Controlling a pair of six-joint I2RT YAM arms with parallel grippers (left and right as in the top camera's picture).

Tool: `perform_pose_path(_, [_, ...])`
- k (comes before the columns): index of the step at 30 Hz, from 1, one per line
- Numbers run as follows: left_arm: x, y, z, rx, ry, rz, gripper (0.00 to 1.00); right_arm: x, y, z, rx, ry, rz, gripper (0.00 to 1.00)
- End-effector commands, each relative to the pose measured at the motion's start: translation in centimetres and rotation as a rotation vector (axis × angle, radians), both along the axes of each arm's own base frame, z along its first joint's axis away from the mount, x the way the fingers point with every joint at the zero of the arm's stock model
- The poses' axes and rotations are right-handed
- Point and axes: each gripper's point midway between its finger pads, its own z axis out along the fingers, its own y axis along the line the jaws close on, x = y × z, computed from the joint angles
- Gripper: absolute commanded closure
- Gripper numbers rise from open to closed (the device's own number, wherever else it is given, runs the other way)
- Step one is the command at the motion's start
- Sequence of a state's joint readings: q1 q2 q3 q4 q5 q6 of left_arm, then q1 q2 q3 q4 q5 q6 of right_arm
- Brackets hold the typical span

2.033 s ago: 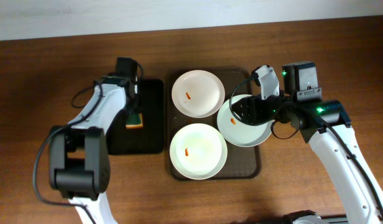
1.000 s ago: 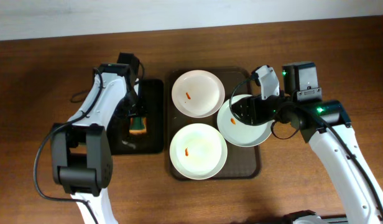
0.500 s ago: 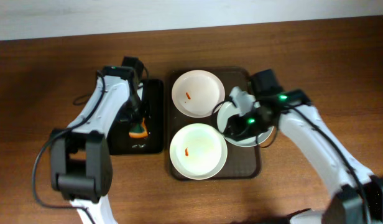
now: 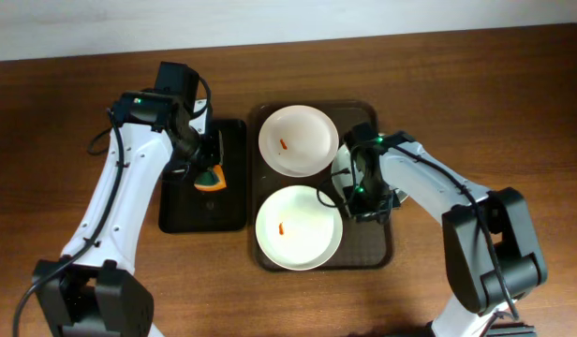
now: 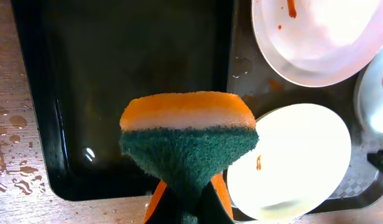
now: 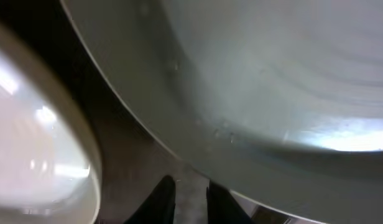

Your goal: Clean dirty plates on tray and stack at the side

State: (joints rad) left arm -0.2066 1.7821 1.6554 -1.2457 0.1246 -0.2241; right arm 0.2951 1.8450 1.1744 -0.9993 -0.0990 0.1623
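1. The tray (image 4: 382, 251) fills centre frame, holding all three plates — upper plate (image 4: 298, 140), lower plate (image 4: 298, 227), and the third plate (image 6: 272, 74) at the right, mostly under your right arm.
2. The sponge (image 5: 188, 134) hangs over the black tray (image 5: 117, 68) at left, pinched firmly by the left gripper (image 5: 186, 205); swing it across to the lower plate's smear and press flat.
3. The right gripper (image 6: 190, 185) sits low at the third plate's rim, fingers (image 6: 160, 202) nearly together — whether they clamp it, I cannot tell; steady that plate before scrubbing.

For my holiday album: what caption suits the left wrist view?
Left fingers pinch a sponge over the black tray, smeared plates alongside.
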Motion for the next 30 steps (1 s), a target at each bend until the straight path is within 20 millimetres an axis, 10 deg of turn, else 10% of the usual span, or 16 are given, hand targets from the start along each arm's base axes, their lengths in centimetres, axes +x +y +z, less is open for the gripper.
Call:
perform_pose_path(1, [0.2,-0.5,1.1,-0.023,-0.032,-0.016,1.00,0.8,-0.6,0.0,-0.023,-0.031,-0.012,0.80])
perform_pose_path(6, [-0.1,-1.4,1.3,-0.073,-0.022,-0.030,1.00,-0.7,3.8,1.4,0.261,0.029,0.156,0.63])
perform_pose_path(13, [0.0,-4.2,1.5,-0.076,-0.060,-0.100,1.00,-0.1,4.1,-0.9,0.274,-0.027,0.077,0.64])
perform_pose_path(19, [0.3,-4.4,1.6,-0.084,-0.074,-0.091,1.00,0.5,3.1,-2.4,0.192,-0.058,-0.069,0.94])
perform_pose_path(30, [-0.8,-11.2,-1.8,-0.125,-0.091,-0.166,1.00,1.2,0.6,-1.3,0.012,-0.047,-0.309,0.96])
